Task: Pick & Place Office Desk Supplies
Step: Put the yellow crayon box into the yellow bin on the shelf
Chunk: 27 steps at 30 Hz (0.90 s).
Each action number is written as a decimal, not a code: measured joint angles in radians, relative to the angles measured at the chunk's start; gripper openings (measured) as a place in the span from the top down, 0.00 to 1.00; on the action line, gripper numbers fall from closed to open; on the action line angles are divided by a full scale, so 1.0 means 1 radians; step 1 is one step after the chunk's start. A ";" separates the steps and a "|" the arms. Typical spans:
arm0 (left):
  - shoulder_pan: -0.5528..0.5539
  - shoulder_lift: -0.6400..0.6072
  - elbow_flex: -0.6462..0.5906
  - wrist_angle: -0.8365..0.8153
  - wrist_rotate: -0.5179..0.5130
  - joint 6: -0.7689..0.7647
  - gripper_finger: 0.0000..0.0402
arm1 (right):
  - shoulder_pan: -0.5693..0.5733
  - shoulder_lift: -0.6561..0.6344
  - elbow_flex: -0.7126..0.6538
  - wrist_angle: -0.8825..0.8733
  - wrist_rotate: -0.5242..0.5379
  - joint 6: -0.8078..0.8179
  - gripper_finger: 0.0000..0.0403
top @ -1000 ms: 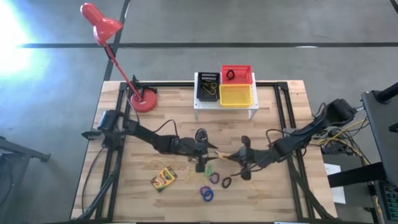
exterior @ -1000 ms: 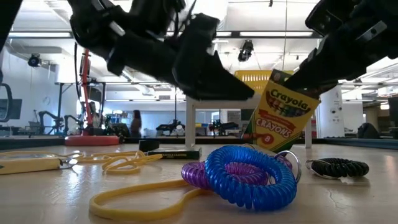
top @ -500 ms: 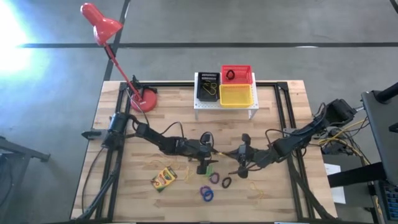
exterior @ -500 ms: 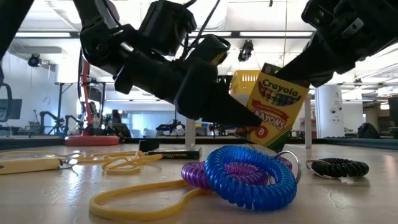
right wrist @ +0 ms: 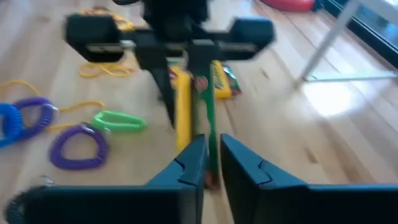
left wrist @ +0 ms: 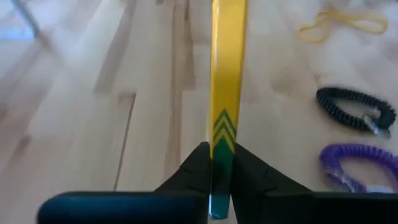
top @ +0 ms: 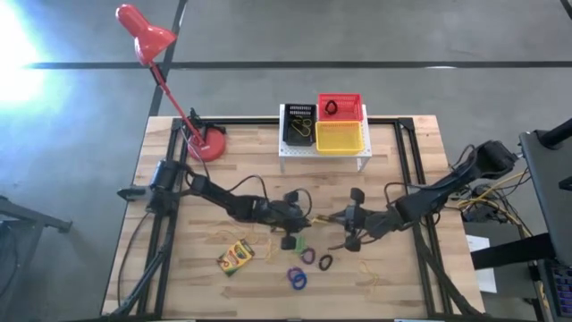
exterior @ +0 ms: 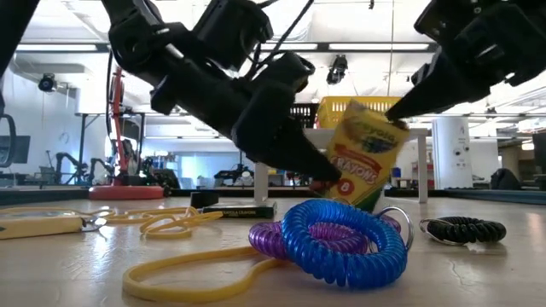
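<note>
A yellow-and-green crayon box point(exterior: 365, 153) stands tilted on edge at mid-table between my two grippers. My left gripper point(top: 301, 220) comes from the table's left and is shut on it. My right gripper point(right wrist: 210, 163) comes from the right; its fingers stand narrowly apart on either side of the box's far end. A second crayon box point(top: 235, 257) lies flat nearer the front left. Green point(top: 302, 243), purple point(top: 308, 256), black point(top: 325, 262) and blue point(top: 296, 279) elastic rings and yellow rubber bands point(top: 368, 268) lie on the wood in front. My left gripper pinches the crayon box by its two broad faces, at the end with the green chevron point(left wrist: 221, 144). The fingers slant down from the table's left and the box runs on away from them, edge-up. The blue ring hides the box's lower corner in the low view. My right gripper has the box's upper end point(right wrist: 211, 134) between its fingers; whether a finger touches it I cannot tell.
A white stand point(top: 322, 148) at the far middle carries black, red and yellow baskets. A red desk lamp point(top: 204, 143) has its base at the far left. Black frame rails run along the table's sides. The blue coil point(exterior: 341, 243) lies close in front of the low camera.
My left gripper has come down onto the crayox box's lower part and taken hold of it. The box has tipped more upright and turned more edge-on to the low view.
</note>
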 joint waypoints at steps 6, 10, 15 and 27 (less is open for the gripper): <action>0.001 -0.076 -0.005 -0.220 -0.004 -0.059 0.88 | -0.064 -0.019 0.044 -0.073 -0.134 -0.031 0.69; 0.003 -0.111 -0.004 -0.303 -0.005 -0.082 0.90 | -0.127 0.011 0.112 -0.072 -0.232 -0.076 0.56; 0.003 -0.138 -0.004 -0.320 -0.004 -0.101 0.89 | -0.191 0.091 0.223 -0.089 -0.345 -0.121 0.42; 0.013 -0.215 0.055 -0.512 0.069 -0.196 0.89 | -0.236 0.311 0.428 -0.182 -0.386 -0.172 0.35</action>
